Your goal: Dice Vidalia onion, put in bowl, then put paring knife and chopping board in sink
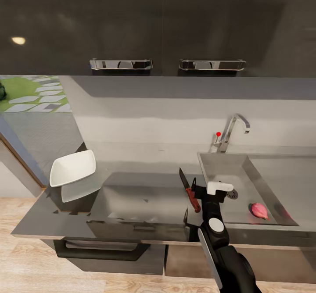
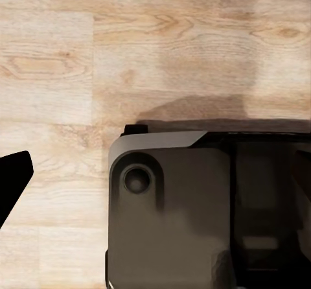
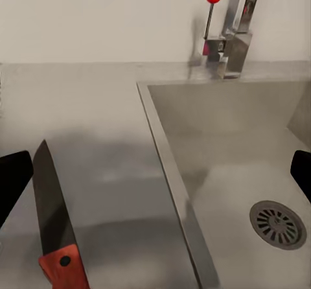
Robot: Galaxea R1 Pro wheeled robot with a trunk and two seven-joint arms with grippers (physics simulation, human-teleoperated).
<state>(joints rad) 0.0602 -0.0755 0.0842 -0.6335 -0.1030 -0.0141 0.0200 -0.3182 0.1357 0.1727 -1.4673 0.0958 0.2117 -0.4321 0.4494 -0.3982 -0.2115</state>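
onion: small round pinkish-red Vidalia onion (image 1: 259, 210) sits on the floor of the rectangular grey steel sink (image 1: 219, 170), toward its front, a little way from the round drain (image 3: 278, 223). Looks firm and light but round, so I'd guess it rolls if nudged; best pinched across its widest middle.

knife: slim paring knife with dark pointed blade and red-orange handle (image 1: 189, 191) lies on the glossy grey countertop (image 1: 131, 196) just beside the sink's edge. Stiff, thin, slippery-looking; take it by the handle (image 3: 63, 265), not the blade.

bowl: white squarish glossy bowl (image 1: 73, 168) at the counter's far left end, well apart from the sink.

right gripper (image 1: 210, 193): hovering over the sink's edge near the knife, fingers spread wide, nothing in them.

left gripper: wrist cam looks down at the wooden floor and the robot's dark base; honestly can't tell whether it's spread or closed.
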